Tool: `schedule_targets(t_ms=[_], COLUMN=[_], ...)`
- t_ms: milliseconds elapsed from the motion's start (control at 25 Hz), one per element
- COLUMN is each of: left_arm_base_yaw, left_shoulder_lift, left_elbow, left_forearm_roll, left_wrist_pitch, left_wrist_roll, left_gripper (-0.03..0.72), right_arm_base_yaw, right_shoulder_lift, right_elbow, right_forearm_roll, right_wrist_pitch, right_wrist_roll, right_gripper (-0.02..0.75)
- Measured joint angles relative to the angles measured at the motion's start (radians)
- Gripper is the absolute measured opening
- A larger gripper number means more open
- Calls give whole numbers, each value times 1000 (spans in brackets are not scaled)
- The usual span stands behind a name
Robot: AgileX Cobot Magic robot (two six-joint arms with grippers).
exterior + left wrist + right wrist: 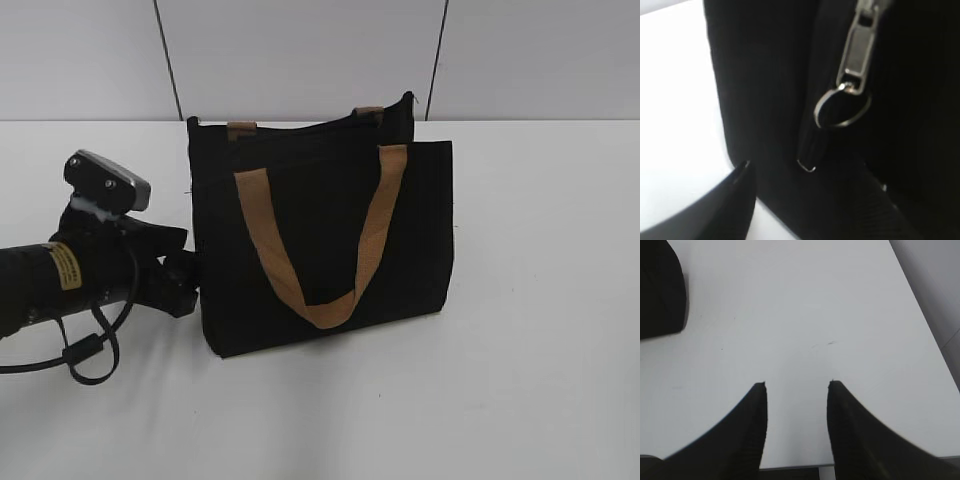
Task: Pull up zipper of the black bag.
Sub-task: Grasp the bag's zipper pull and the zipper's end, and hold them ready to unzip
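White surface [540, 380], matte, evenly lit, faint scuff marks. Behind the surface, a pale grey panelled wall [300, 55] with two thin dark seams [168, 60] slanting down to the surface's back edge.

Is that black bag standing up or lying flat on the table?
Standing upright. The black bag rests on its bottom edge on the table, front panel facing the camera, one tan handle hanging down its front.

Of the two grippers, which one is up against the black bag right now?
The left gripper, pressed to the black bag's left side, close to the zipper's ring pull. The right gripper hangs open over bare white table, touching nothing.
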Motion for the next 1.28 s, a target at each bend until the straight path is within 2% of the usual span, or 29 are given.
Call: schedule_targets(t_ms=[240,560,680,920,1040,1280], left_arm_base_yaw=[0,0,0,0,0,1], left_shoulder_lift=[11,59,67,67,27,-198], left_elbow=[-9,-10,-10,-10,-10,-10], left_forearm_roll=[3,5,5,-8,-9,-18], left_wrist_pitch=[-65,-133,-139,-128,-93,40], left_wrist_roll=[0,0,0,0,0,0], left_gripper=[411,378,284,23,-6,-7], right_arm_base_yaw=[0,0,0,0,0,0], right_shoulder_lift=[0,0,0,0,0,0], right_elbow=[0,0,0,0,0,0], right_forearm_roll=[0,0,0,0,0,0], right_wrist_pitch=[0,0,0,0,0,0], right_wrist_roll=[0,0,0,0,0,0], right_gripper=[318,318,318,318,318,318])
